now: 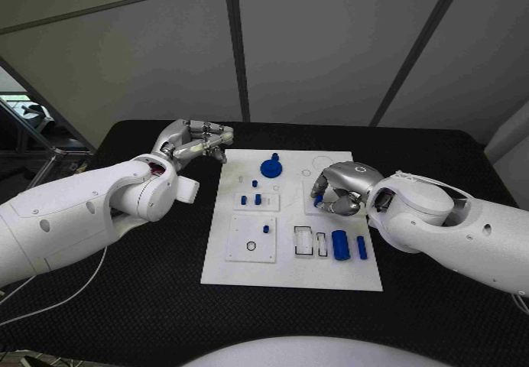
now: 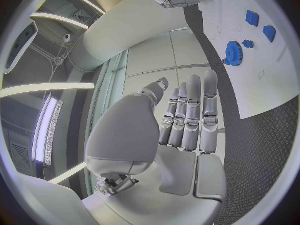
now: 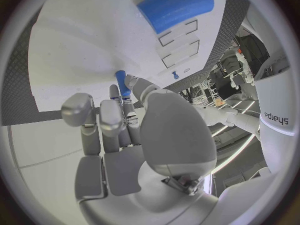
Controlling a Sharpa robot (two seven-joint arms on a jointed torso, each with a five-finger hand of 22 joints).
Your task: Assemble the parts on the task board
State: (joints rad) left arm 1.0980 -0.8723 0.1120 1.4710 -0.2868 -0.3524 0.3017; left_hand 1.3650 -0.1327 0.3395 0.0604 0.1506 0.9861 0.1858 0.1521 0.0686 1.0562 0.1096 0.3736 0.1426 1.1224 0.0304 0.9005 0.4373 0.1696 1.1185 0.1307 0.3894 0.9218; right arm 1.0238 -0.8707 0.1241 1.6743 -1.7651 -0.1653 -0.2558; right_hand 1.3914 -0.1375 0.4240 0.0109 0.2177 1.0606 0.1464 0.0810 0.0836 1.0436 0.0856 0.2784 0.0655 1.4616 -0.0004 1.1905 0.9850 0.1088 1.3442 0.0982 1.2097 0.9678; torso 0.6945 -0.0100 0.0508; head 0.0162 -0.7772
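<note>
the white board [image 1: 289, 275] lies in the middle of the black table [image 1: 132, 306], with one round blue gear [image 1: 271, 166], two blue cylinders [image 1: 339, 245] and several small blue pegs on it. the right hand [image 1: 337, 193] hangs over the board's right side, pinching one small blue peg [image 3: 122, 82] in its fingertips. the left hand [image 1: 196, 141] hovers off the board's far left corner, fingers straight and together, holding nothing.

The left hand [image 2: 184, 122] is held empty, fingers straight, off the task board [image 2: 262, 60]; a blue gear [image 2: 234, 52] is seen on it.

Black table [image 1: 132, 306]; white task board [image 1: 292, 271] lies flat at its middle.
</note>
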